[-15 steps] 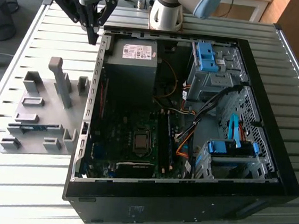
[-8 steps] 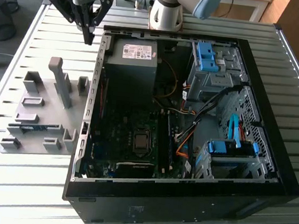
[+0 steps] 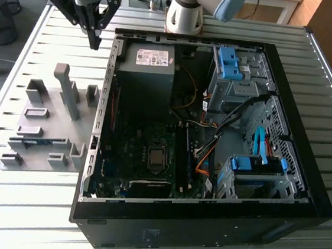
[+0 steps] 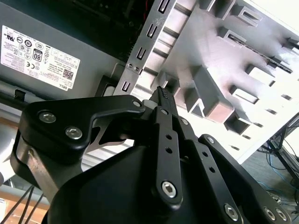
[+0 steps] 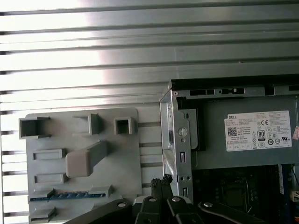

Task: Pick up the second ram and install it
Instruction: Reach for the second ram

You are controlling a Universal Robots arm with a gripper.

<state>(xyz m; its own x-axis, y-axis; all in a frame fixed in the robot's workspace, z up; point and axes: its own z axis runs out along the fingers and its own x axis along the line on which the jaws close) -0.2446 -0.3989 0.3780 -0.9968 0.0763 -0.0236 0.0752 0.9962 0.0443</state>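
Gripper (image 3: 95, 44): your black two-finger unit pointed downward with its fingers brought together and nothing between them. In the exterior view it hung over the table near the far corner of the case, on the exterior view's left. Its tips also showed in the second wrist view (image 4: 162, 92) and the first wrist view (image 5: 163, 179).

Second ram (image 3: 33, 141): you had this thin, flat blue circuit-board stick lying lengthwise in a low slot of the fixture, at the end nearest the exterior camera and well apart from the gripper. The first wrist view showed its blue edge (image 5: 70, 195) between two small grey tabs.

Fixture (image 3: 52, 109): a grey plastic holder plate with raised blocks, pockets and one tall upright post, lying flat on the table just beside the case's wall (image 5: 133, 158).

Case (image 3: 203, 226): a black desktop tower on its side with the panel off and the interior facing up.

Power supply (image 3: 144, 77): a dark grey box with a white label, in the case corner closest to the gripper (image 5: 243, 144) (image 4: 56, 28).

Motherboard (image 3: 150, 158): a dark board with a square processor socket.

Drive-bay clips (image 3: 229, 63): chunky light-blue plastic, on the exterior view's right.

Table (image 3: 27, 205): slatted silver metal beneath everything.
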